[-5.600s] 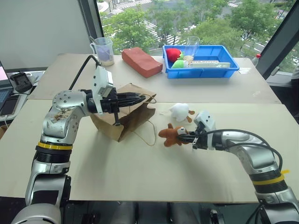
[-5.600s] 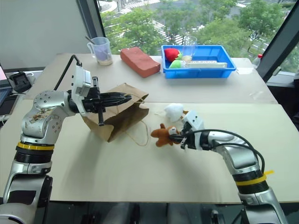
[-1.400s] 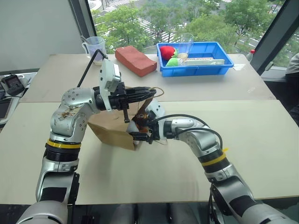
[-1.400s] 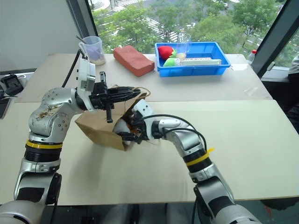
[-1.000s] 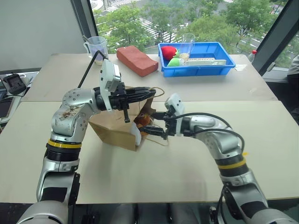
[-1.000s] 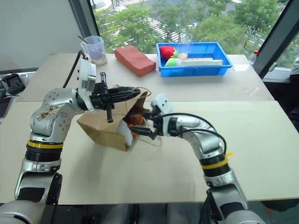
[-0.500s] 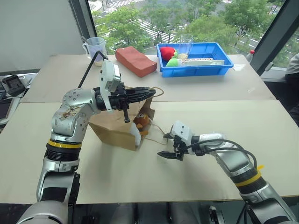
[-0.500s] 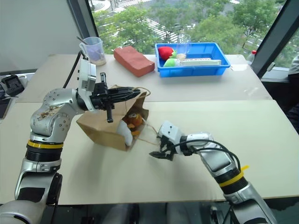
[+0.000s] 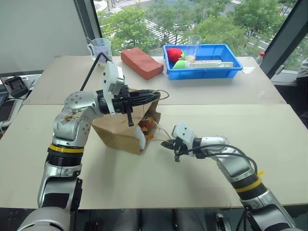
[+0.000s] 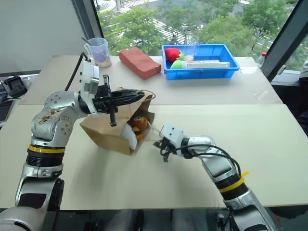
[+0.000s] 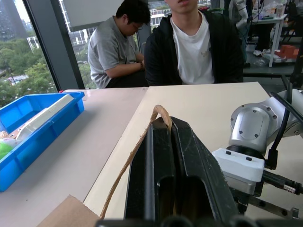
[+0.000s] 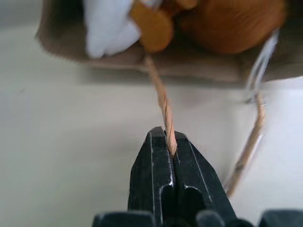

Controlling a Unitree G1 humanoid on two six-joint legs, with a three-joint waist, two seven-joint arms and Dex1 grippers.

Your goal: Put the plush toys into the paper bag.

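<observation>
The bag (image 9: 124,132) lay on its side on the counter (image 9: 202,120), mouth open, both toys (image 9: 144,126) inside. The left end effector (image 9: 153,96) was clenched on the upper handle (image 11: 161,112); the right end effector (image 9: 168,143) was clenched on the lower handle (image 12: 163,106).

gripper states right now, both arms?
Left gripper: shut on the upper twine handle of the paper bag.
Right gripper: shut on the lower twine handle.
</observation>
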